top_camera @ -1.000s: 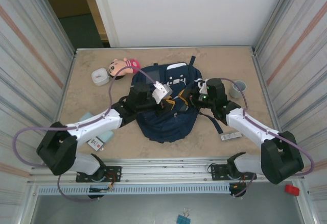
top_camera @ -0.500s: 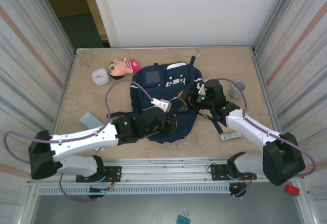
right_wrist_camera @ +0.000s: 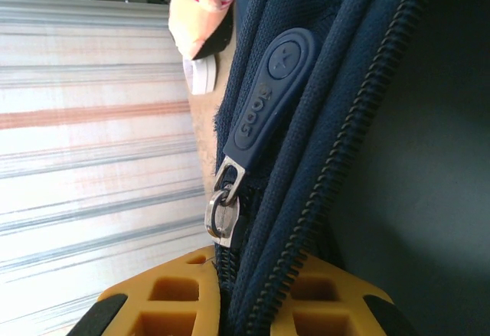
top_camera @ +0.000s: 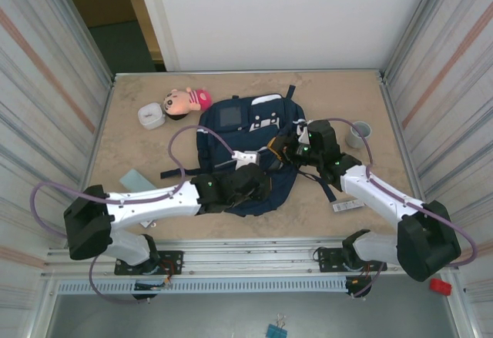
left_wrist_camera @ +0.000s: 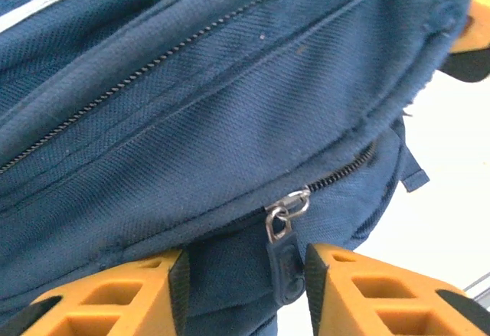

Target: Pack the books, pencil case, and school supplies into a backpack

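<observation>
Backpack [top_camera: 229, 115] lies flat at table ctr. L gripper [left_wrist_camera: 243, 258] sits at its 6 o'clock edge. Jaws are part-open with the zip pull [left_wrist_camera: 285, 263] hanging between them, close to one finger, not clamped. R gripper [right_wrist_camera: 253, 267] is at pack's 3 o'clock, jaws narrow, pinching zip-edge fabric. Teal pad [top_camera: 137, 178] lies at pack's 8 o'clock, well apart.

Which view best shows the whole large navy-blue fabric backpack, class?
Top external: the large navy-blue fabric backpack shows nearly whole, grey square panel included. The left wrist view gives close-up fabric and a metal zipper slider; the right wrist view, zipper teeth and a navy rubber pull.
</observation>
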Available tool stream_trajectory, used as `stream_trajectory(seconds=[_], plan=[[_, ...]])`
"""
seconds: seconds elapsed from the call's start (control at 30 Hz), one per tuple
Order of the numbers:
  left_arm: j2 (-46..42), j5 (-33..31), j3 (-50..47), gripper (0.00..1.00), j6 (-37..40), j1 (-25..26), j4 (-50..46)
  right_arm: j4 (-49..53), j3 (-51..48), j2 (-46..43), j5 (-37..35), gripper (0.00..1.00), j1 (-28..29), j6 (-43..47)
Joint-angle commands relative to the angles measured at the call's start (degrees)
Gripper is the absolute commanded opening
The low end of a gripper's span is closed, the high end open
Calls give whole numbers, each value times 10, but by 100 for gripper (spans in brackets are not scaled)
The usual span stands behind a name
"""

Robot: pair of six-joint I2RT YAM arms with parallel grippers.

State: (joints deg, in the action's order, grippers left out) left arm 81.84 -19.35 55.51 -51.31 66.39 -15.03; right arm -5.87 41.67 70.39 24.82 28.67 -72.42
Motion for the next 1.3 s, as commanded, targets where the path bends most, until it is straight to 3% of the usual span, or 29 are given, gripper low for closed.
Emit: stream_trajectory(seconds=[0.0, 0.27, 0.63, 0.67, 0.77, 0.8, 0.87, 0.97, 1.1, 1.13, 1.27], plan=[[13, -27, 21, 37, -22, -15, 22, -15, 27, -29, 11, 1, 11, 20], [-21, -31, -9, 0, -29, -20, -1, 30, 48, -16, 52, 0, -29, 48], [-118, -6, -122, 0, 52, -23, 53, 69, 99, 25, 145, 2, -143, 110], [-124, -3, -130, 0, 63, -25, 67, 70, 102, 28, 150, 9, -146, 107], [-129, 16, -139, 0, 108, -33, 127, 56, 84, 17, 144, 44, -129, 77], [-127, 19, -135, 0, 120, -34, 143, 45, 71, 10, 135, 51, -116, 61], [-112, 30, -118, 0, 149, -37, 168, 14, 34, -10, 99, 59, -77, 15], [-89, 53, -91, 0, 174, -38, 189, -9, -1, -30, 22, 61, -16, -18], [-72, 73, -80, 0, 171, -37, 202, -28, -12, -22, -33, 60, 30, -31], [-71, 73, -81, 0, 169, -38, 201, -23, -9, -17, -35, 55, 32, -26], [-84, 43, -90, 0, 154, -40, 167, 24, 20, -12, -12, 17, 18, 27]])
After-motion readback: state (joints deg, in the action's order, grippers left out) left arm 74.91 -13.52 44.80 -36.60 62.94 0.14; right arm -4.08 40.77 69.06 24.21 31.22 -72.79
